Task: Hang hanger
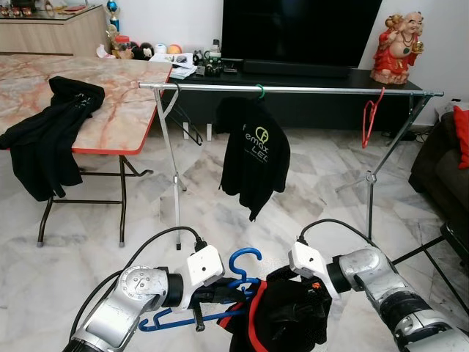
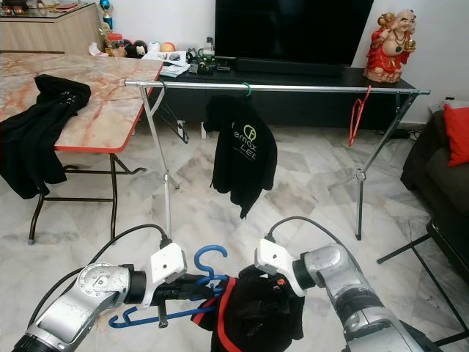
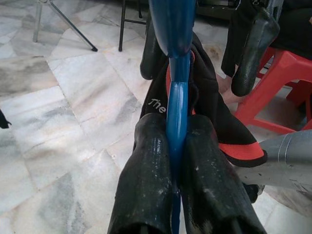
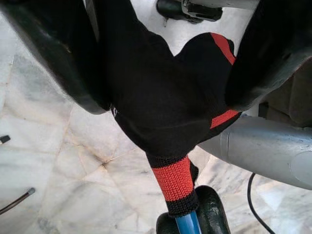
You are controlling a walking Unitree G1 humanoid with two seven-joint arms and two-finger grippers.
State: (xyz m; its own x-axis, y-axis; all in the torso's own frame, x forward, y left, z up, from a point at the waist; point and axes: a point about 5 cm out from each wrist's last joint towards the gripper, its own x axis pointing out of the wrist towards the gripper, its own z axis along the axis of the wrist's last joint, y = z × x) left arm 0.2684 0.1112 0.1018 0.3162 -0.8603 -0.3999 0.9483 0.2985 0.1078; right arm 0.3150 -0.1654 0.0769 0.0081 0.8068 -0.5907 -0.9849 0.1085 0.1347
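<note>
Blue hanger (image 1: 220, 293) held low at 6 o'clock of head view, hook up, well short of rail (image 1: 293, 89). Left gripper (image 3: 176, 146) clamped on hanger neck, fingers (image 3: 146, 175) pressed to both sides. Right gripper (image 4: 165, 78) open around black shirt (image 1: 289, 315) with red trim, draped over hanger. Rail seen at 12 o'clock, bearing black polo (image 1: 253, 154) on green hook; red hanger (image 1: 371, 117) at 2 o'clock. Black garment (image 1: 47, 132) draped on table (image 1: 110, 103) at 10 o'clock.
</note>
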